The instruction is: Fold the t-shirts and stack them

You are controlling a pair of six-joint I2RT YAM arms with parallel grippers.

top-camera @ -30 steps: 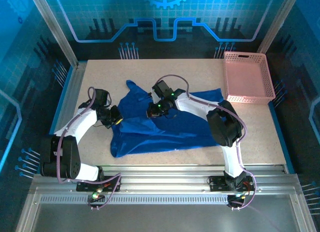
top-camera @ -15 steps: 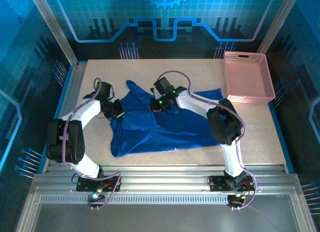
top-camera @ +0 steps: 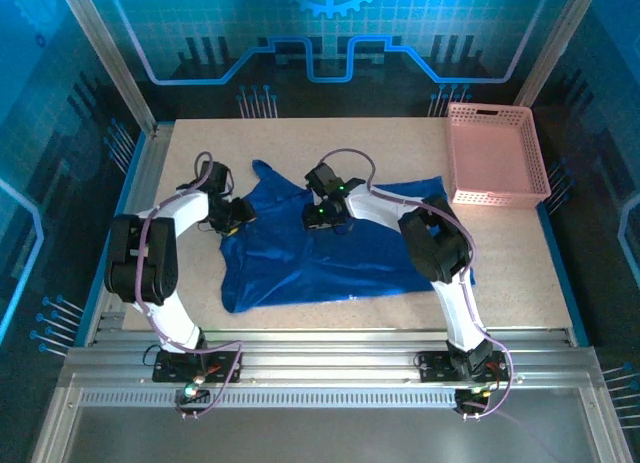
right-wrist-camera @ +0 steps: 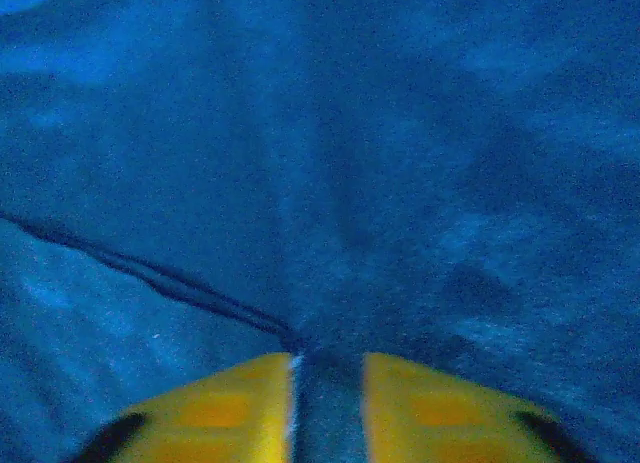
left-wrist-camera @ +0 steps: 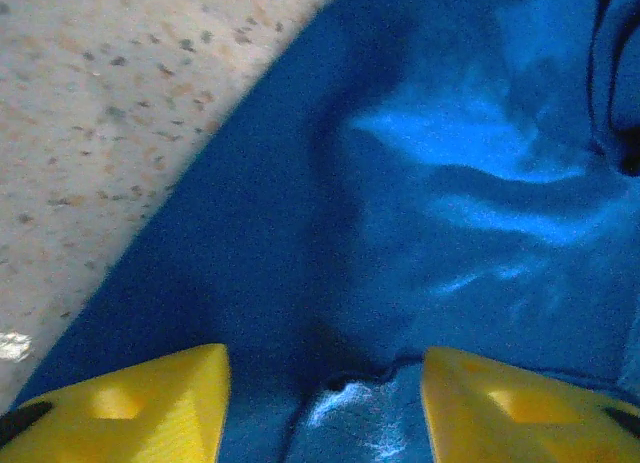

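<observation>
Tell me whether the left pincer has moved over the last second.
Yes. The left pincer has shifted away from the near edge of the table, toward its far side, over the left border of the t-shirt.

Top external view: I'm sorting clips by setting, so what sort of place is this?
Probably a purpose-built robot lab cell, not a home: blue circuit-pattern wall panels, an aluminium frame, and a speckled table carrying a royal-blue t-shirt and a pink lattice basket.
</observation>
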